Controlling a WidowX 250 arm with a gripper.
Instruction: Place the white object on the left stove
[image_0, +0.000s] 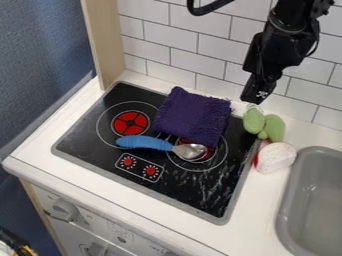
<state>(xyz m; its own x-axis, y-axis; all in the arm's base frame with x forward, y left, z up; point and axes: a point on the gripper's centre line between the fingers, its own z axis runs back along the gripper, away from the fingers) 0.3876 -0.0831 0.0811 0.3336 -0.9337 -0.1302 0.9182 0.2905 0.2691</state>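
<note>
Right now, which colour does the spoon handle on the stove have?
The spoon handle is blue, seen best in the camera view.

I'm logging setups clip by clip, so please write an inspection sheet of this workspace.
Surface: white counter with a black stovetop; pale streaks on its glass near the right burner.
Job's things: white object on the counter, right of the stovetop, red showing at its edge; left burner is the target.
Clutter: purple cloth partly over the right burner; blue-handled spoon lying across both burner rings; green toy next to the white object.
Gripper: black, hanging above the green toy's area; nothing seen held.
Cables: thick black one at the top edge; thin loop beside the arm.
Surroundings: white tiles, gray sink, wood panel.
</note>
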